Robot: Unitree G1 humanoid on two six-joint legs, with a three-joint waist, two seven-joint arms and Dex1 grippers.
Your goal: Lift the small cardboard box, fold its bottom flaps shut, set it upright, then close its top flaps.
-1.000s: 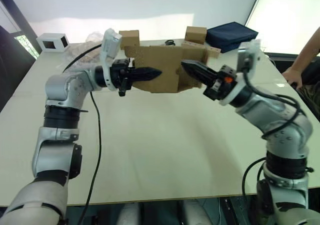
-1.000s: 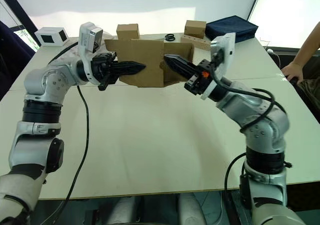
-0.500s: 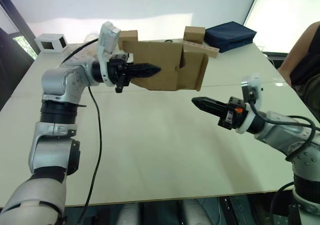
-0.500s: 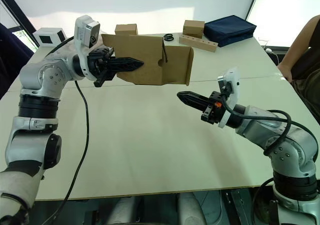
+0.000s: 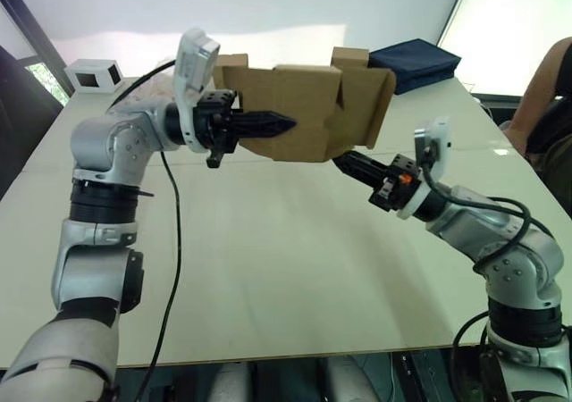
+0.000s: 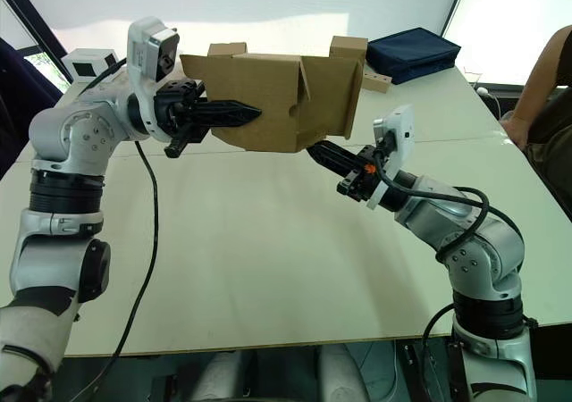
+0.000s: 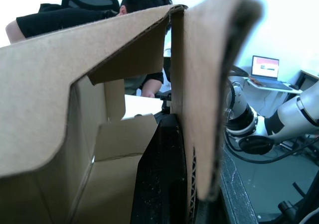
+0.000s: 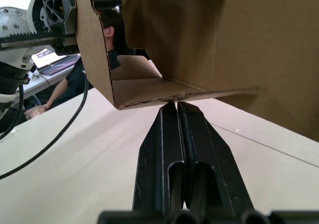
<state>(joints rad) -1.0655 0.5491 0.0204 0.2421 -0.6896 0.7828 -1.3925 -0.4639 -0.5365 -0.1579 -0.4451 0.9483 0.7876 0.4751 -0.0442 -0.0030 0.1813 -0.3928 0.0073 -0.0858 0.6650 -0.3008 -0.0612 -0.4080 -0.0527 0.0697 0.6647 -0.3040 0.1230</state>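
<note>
Small cardboard box (image 6: 268, 98) held in the air above the table (image 6: 268, 268), no readable print.
Left gripper (image 6: 246, 112) clamped on a box side wall; right gripper (image 6: 315, 148) fingers pressed together, tips touching the box's lower edge by the open flaps (image 5: 371, 107).

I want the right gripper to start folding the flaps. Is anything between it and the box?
Nothing visible. The right gripper, fingers shut, has its tips right at the lower edge of the box, which the left gripper holds above the table.
</note>
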